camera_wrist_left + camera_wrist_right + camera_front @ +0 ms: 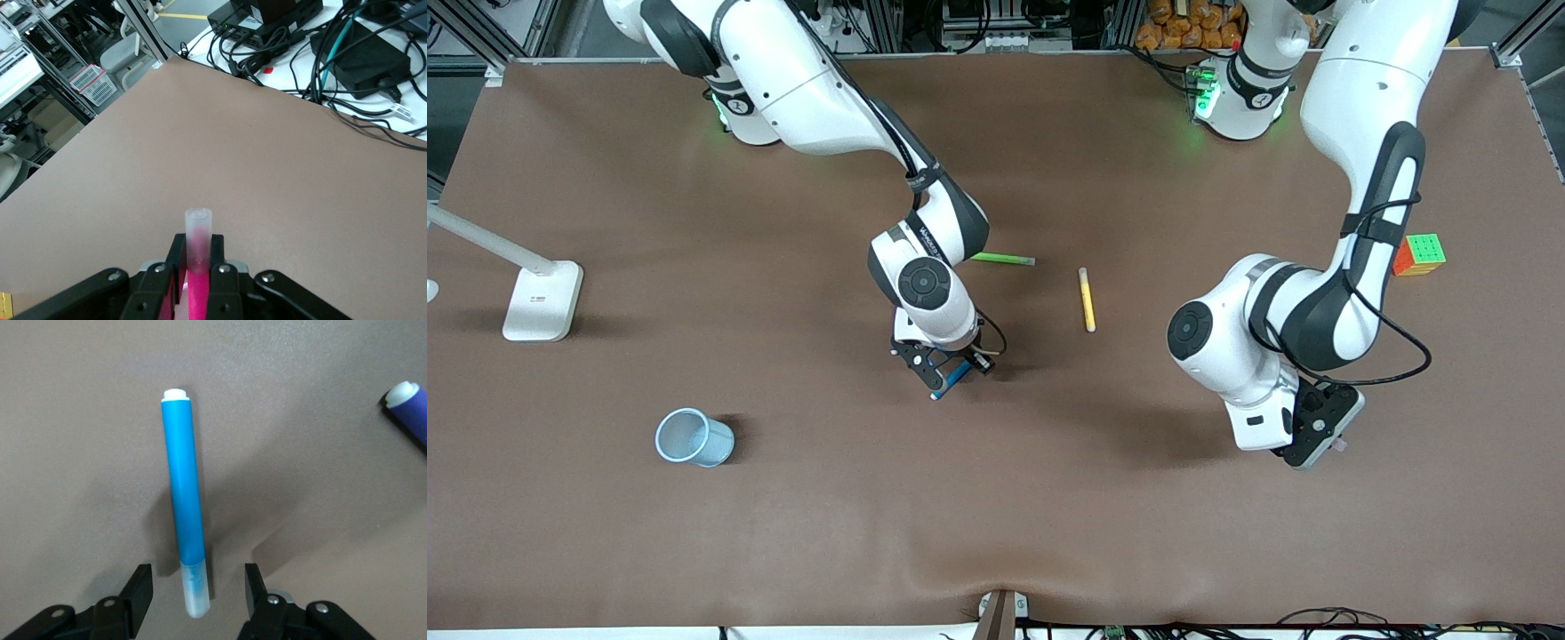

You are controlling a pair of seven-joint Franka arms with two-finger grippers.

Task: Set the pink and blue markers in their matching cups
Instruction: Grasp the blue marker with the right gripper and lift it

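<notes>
The blue marker [183, 487] lies flat on the brown table near its middle, and it also shows in the front view [955, 376]. My right gripper [197, 587] is open and low over it, one finger on each side of its pale cap end without touching; the front view shows this gripper too [943, 373]. My left gripper [198, 252] is shut on the pink marker [198, 230], whose pale cap sticks out past the fingertips. It hangs over bare table toward the left arm's end [1320, 428]. The light blue cup [694, 437] stands toward the right arm's end. The pink cup is out of view.
A green pen [1003, 259] and a yellow pen [1087, 300] lie farther from the front camera than the blue marker. A dark purple pen [408, 410] lies beside the blue marker. A colour cube [1420, 254] sits near the left arm. A white stand [538, 300] is at the right arm's end.
</notes>
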